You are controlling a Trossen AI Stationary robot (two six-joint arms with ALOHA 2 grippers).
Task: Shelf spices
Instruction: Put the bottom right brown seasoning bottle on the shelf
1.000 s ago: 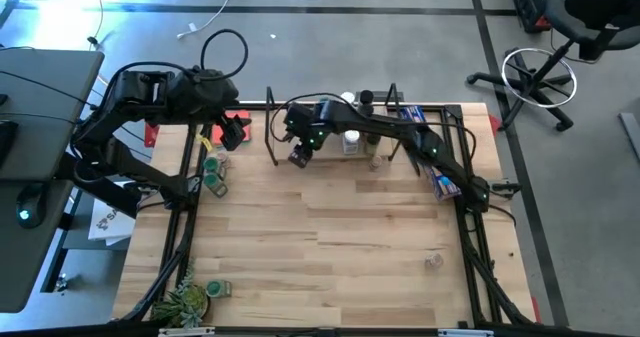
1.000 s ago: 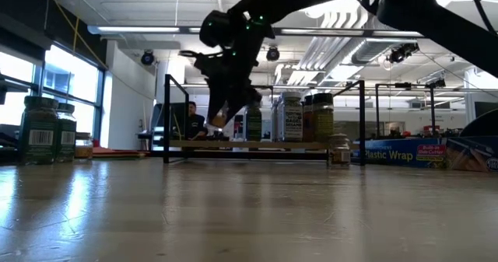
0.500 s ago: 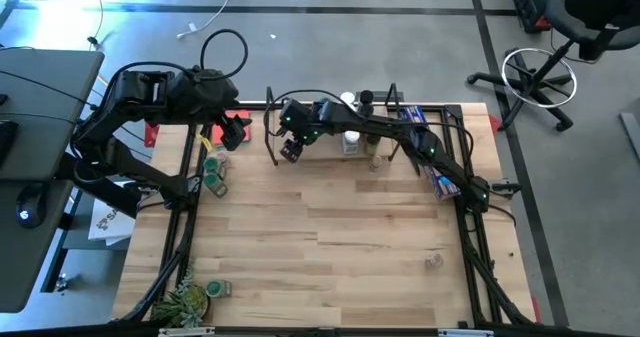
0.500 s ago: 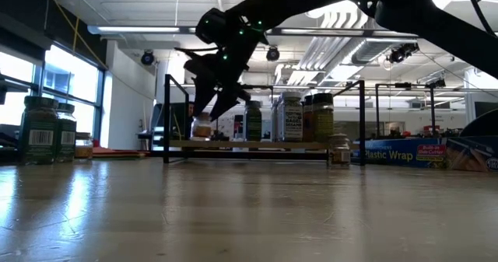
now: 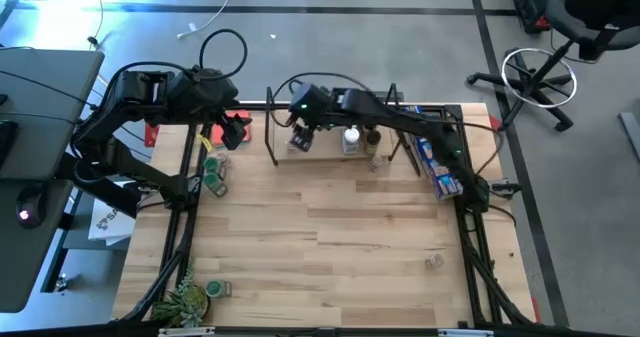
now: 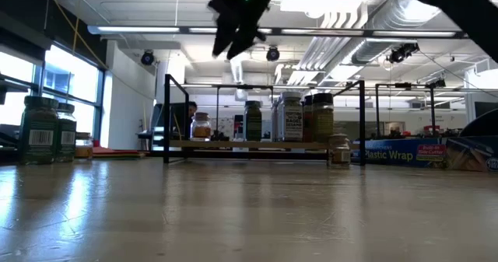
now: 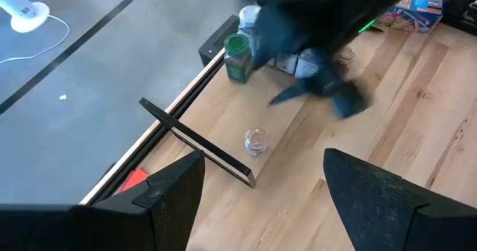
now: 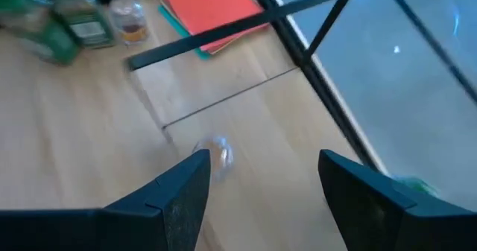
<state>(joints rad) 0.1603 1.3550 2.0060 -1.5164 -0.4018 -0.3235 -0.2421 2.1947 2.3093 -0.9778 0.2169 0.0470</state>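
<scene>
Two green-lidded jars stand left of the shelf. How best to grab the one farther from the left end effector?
Grip that jar round its body below the lid, coming down from above with the left end effector. It stands upright, the other jar close beside it, so clamping across its two free sides probably works best.

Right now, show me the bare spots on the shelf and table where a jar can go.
The shelf is bare between the small jar at one end and the jar cluster. The table is bare across its middle, between the green-lidded jars and the blue packet. Crowded: the cluster's end, below the right gripper.
</scene>
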